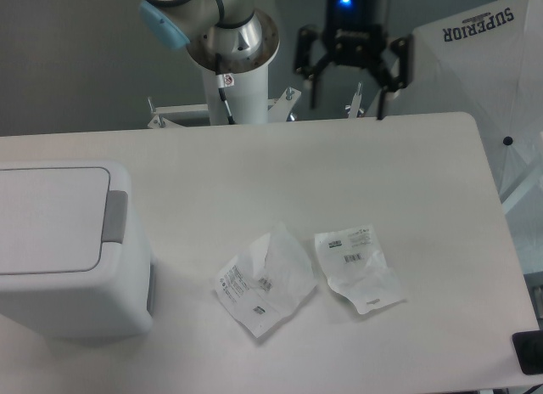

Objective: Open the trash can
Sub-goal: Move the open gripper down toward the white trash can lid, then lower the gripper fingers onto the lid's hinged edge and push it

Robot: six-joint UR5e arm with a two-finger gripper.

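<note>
bin shut at near left, arm far off at the back

the table [424,173] holds the trash can [64,250], lid down; the gripper [346,92], fingers apart, hovers far right. a careless approach could miss the grey tab [115,216] or brush the two bags [310,271].

White table [254,169], rounded far-right corner. Two small clear plastic bags lie flat on it, right of centre, just beside each other. Left bag [265,281]: crumpled, a printed label near its lower left. Right bag [357,267]: a barcode label on its upper part, lower edge wrinkled. Beyond the table's far-right corner, a white canopy [492,59] printed "SUPERIOR" in dark letters. Dark object [529,351] at the lower right edge, cut off by the frame; kind unclear. Grey floor behind the table.
</note>
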